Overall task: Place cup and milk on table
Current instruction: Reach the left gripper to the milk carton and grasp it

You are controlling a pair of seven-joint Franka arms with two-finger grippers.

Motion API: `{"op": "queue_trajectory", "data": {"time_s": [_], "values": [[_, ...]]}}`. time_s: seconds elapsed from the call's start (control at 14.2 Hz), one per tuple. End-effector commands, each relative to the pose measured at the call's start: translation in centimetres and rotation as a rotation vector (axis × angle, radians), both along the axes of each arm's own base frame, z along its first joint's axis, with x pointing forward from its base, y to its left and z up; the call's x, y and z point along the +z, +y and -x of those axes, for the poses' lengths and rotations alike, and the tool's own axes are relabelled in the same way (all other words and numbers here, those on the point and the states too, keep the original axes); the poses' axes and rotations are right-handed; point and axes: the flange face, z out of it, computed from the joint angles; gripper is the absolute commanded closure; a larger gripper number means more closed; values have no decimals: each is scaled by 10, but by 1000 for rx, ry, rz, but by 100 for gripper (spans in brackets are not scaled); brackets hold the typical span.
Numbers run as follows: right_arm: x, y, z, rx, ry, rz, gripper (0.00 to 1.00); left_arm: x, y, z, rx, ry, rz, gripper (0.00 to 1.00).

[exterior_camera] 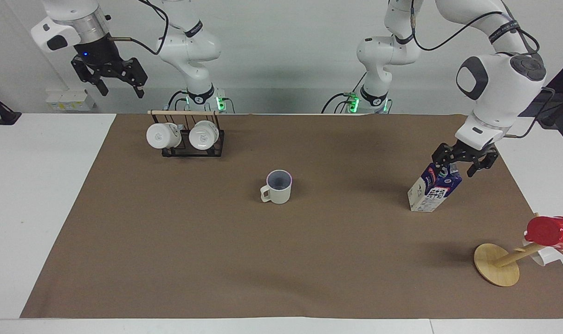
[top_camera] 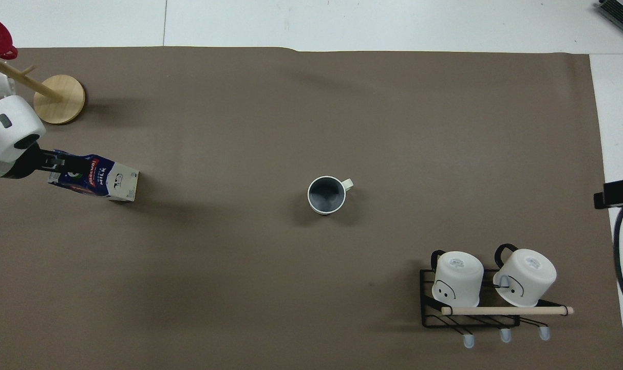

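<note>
The right gripper (exterior_camera: 109, 82) is seen spread open, raised off to the side of the rack (exterior_camera: 188, 139) of two white mugs. The cup (exterior_camera: 278, 186) stands upright mid-mat. The milk (exterior_camera: 434, 188) stands on the mat toward the left arm's end — "MILK" is legible in the overhead view. Its top is partly hidden by the left gripper (exterior_camera: 463, 164), fingers apart around it — contact cannot be made out.

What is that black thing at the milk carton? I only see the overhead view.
Observer: That is the left gripper, down at the top of the milk carton, with its open fingers on either side. The carton stands on the mat.
Operator: And the black bit near the mug rack?
Observer: That is the right gripper. It is open, holds nothing, and waits high in the air, off to the side of the rack.
</note>
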Motion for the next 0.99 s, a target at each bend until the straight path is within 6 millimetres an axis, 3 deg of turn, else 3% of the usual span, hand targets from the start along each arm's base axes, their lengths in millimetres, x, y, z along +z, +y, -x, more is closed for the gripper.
{"op": "queue_trajectory", "data": {"time_s": [0.0,0.35,0.42,0.49,0.64,0.71,0.92], "values": [[-3,-2,9,18,-7,-7,0,-6,-8,4,-12,-14,3,0],[-1,0,8,22,-10,-16,0,-14,-9,5,-18,-23,2,0],[-1,0,8,22,-10,-16,0,-14,-9,5,-19,-22,2,11],[-1,0,8,22,-10,-16,0,-14,-9,5,-27,-21,1,35],[-1,1,7,22,-14,-17,0,-15,-8,5,-32,-19,-1,72],[0,0,4,19,-17,-13,0,-14,-8,5,-31,-22,-2,80],[-9,5,-10,10,56,0,0,-12,-7,3,-32,-25,-8,80]]}}
